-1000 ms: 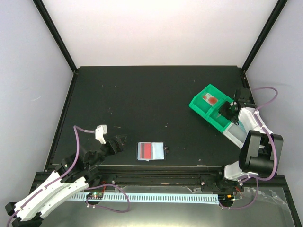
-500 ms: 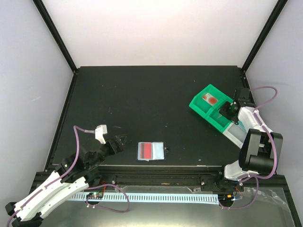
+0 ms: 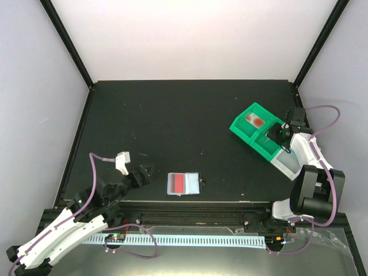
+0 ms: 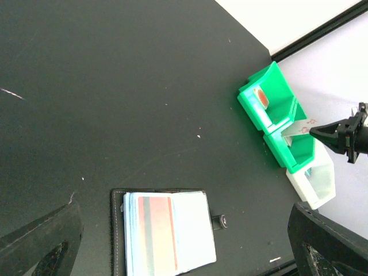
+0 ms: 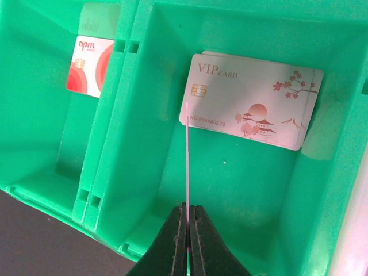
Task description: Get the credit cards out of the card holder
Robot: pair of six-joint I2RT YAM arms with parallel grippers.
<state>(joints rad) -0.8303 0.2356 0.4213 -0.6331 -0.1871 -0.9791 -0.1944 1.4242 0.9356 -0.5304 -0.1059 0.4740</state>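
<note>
The black card holder (image 3: 183,184) lies open near the table's front edge, pale inner side up, with a red-striped card (image 4: 156,233) in its clear pocket. My left gripper (image 3: 146,171) is open and empty just left of it; in the left wrist view (image 4: 185,208) the card holder (image 4: 119,230) lies between the jaws. My right gripper (image 5: 188,215) is shut on a thin pale card (image 5: 187,167), seen edge-on, over the green tray's middle compartment. A pale VIP card (image 5: 250,100) lies in that compartment. A white card with red marks (image 5: 89,66) lies in the neighbouring one.
The green tray (image 3: 244,130) stands at the right, its clear end compartment (image 3: 287,164) toward the front. In the right wrist view its divider wall (image 5: 109,132) is just left of the held card. The right gripper (image 3: 275,135) hovers over the tray.
The right arm has shifted slightly while its gripper stays over the tray with the card. The left arm and the card holder have not moved.
</note>
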